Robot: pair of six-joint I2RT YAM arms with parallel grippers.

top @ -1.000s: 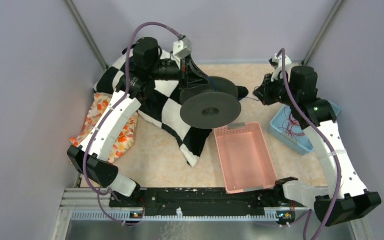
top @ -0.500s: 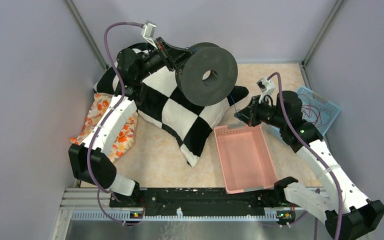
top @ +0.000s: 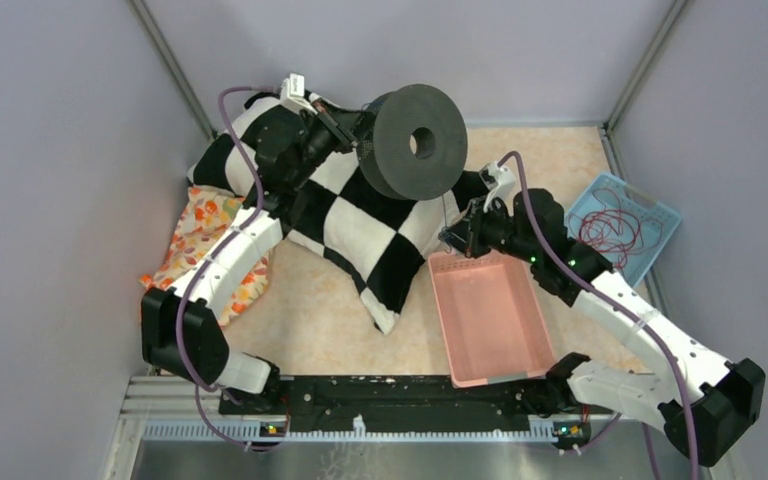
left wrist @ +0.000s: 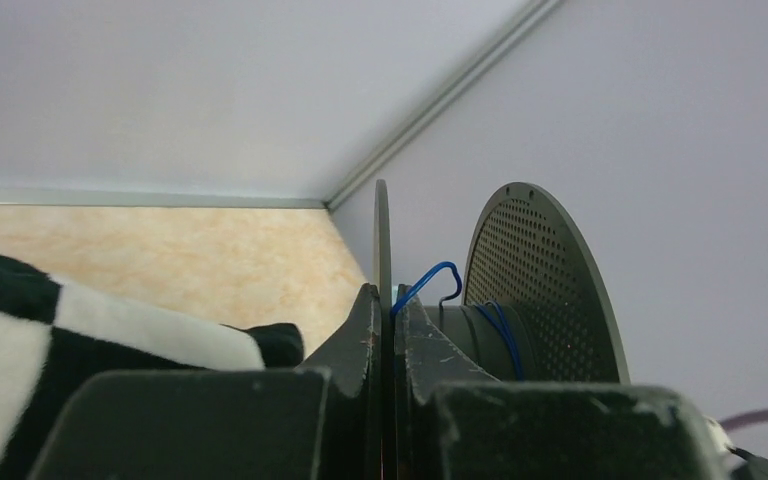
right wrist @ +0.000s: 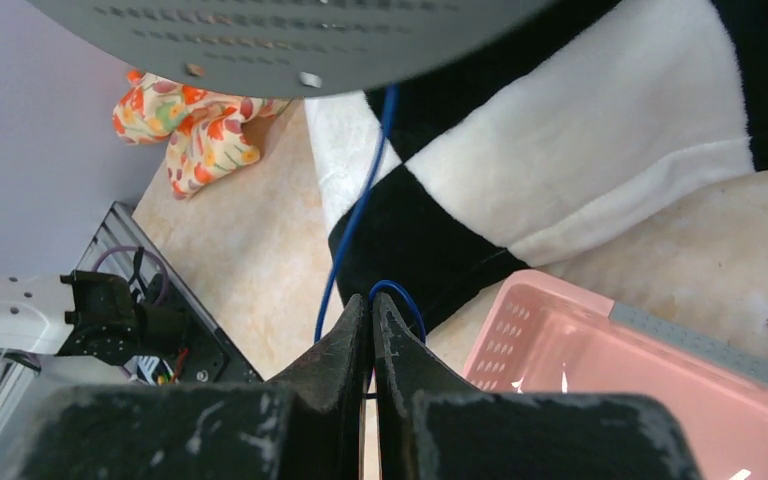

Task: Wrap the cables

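Right tool [top: 452, 238] slid left over the bin [top: 485, 315] edge, pinching cable [right wrist: 355, 220]; left tool [left wrist: 384, 312] clamps spool [top: 420, 140] flange.

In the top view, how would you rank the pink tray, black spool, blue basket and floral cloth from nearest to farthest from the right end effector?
From the right end effector:
1. The pink tray, just beside it, nearer the bases.
2. The black spool, raised behind it.
3. The blue basket, to its right.
4. The floral cloth, far left.
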